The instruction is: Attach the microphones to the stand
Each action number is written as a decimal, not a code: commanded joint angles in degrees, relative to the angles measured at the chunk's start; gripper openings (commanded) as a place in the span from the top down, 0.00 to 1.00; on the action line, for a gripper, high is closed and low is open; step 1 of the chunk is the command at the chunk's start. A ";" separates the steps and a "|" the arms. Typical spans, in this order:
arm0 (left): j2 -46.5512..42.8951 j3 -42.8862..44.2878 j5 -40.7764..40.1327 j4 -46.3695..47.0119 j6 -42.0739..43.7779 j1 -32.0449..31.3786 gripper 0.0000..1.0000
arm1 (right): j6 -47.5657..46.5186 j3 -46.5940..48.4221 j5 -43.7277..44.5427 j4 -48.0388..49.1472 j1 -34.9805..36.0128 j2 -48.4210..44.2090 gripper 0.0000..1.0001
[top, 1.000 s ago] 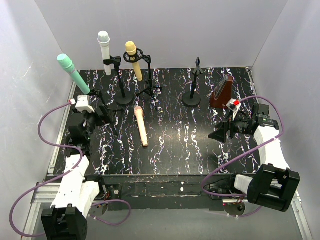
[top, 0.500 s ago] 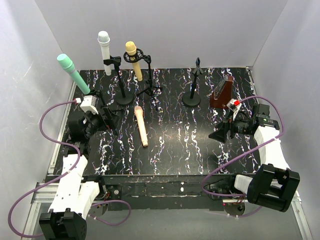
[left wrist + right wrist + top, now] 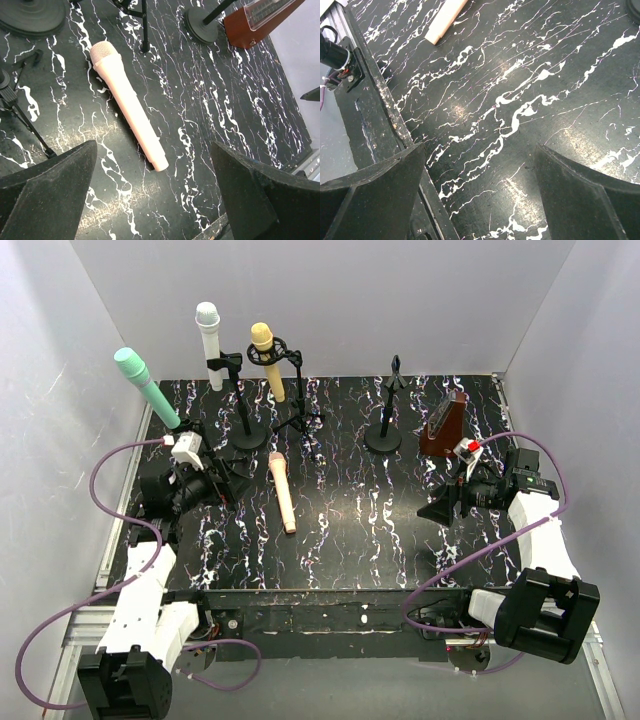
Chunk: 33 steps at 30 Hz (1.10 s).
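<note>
1. Three microphones are already held up on stands at the back left: the mint green microphone (image 3: 147, 388), the white microphone (image 3: 211, 344) and the yellow microphone (image 3: 268, 361).
2. The peach-pink microphone (image 3: 129, 105) is seen lying flat on the counter (image 3: 350, 530), near the middle, with its head pointed to the back.
3. One empty stand (image 3: 388, 412) is seen at the back, near the brown metronome (image 3: 442, 425). It is thin and black, with a round foot.
4. The step in hand is judged to be the reach for the pink one. The left end effector (image 3: 154, 150) is held to the left of it, with its fingers spread wide and nothing between them.
5. The right end effector (image 3: 437, 508) is also spread wide and empty. It is kept on the right side, well apart from the pink microphone.
6. Next, the left fingers would need to be lowered on both sides of the handle and squeezed shut. Then the microphone could be lifted and pushed into the empty clip.
7. The pink handle looks smooth and round like a stick, so it may roll when touched. Its head is rounded and a little rough. The counter is shiny black with white streaks.
</note>
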 commanded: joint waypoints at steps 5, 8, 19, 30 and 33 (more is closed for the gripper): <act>1.71 0.16 2.98 1.36 -0.70 -0.13 0.02 | -1.41 0.11 -1.60 -1.07 -0.54 0.80 0.04; 2.15 0.25 3.07 1.62 -0.70 -0.13 0.02 | -1.50 0.11 -1.51 -1.07 -0.54 1.06 0.04; 3.12 0.16 3.42 2.24 -0.96 -0.13 0.02 | -1.68 0.02 -1.51 -1.15 -0.63 1.42 0.04; 3.20 0.25 3.60 2.42 -0.96 -0.13 0.02 | -1.77 -0.15 -1.51 -1.24 -0.81 1.59 0.03; 3.29 0.16 3.51 2.42 -1.05 -0.13 0.02 | -1.77 -0.07 -1.43 -1.24 -0.81 1.68 0.03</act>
